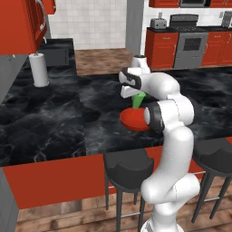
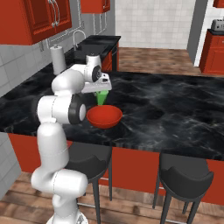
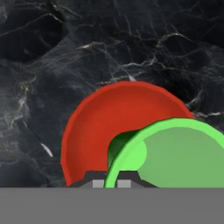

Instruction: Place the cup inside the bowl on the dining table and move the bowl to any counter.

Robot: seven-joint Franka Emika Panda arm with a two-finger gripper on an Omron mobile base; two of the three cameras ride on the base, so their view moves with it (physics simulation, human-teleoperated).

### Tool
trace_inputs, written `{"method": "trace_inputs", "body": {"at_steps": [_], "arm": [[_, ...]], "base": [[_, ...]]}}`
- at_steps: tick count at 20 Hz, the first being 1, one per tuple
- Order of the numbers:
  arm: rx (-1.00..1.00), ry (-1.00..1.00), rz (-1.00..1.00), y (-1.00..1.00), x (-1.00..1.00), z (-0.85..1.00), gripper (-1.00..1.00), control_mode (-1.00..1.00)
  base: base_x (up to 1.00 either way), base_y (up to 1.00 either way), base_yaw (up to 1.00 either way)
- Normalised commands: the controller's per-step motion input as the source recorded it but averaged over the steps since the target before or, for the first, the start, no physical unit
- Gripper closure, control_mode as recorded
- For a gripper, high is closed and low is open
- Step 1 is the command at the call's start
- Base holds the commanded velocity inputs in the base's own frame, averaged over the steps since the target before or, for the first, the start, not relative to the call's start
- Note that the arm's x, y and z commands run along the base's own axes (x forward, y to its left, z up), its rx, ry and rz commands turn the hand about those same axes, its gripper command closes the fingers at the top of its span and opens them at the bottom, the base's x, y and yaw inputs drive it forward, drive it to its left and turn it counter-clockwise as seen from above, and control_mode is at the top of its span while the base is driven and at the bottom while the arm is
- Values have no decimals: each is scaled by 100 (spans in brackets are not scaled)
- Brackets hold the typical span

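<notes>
The bowl (image 2: 104, 116) sits on the bench (image 2: 175, 109), wide, shallow, stiff and likely slippery, so best taken by its rim; just above it hangs the cup (image 2: 101, 97), light and rigid, pinched at its rim by the closed gripper (image 2: 102, 89).

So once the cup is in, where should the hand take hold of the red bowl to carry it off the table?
Probably the rim, from above. The bowl is wide and shallow, far broader than the cup the hand now holds over it, so the fingers likely can't span it. One finger inside and one outside the thin wall suits it. The near edge, facing the stools, looks easiest to reach.
</notes>
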Motion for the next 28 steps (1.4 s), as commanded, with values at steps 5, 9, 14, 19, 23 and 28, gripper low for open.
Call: {"method": "trace_inputs", "body": {"at_steps": [5,9,14,19,23,28], "arm": [[-3,0,0,0,0,-20,100,-100],[0,0,1,0,0,-11,100,-100],[0,0,1,-5,0,-10,100,-100],[0,0,0,-13,0,-17,100,-100],[0,0,0,-16,0,-11,100,-100],[0,0,0,-10,0,-11,100,-100]], "base": [[0,0,0],[0,0,0],[0,0,0],[0,0,0],[0,0,0],[0,0,0]]}}
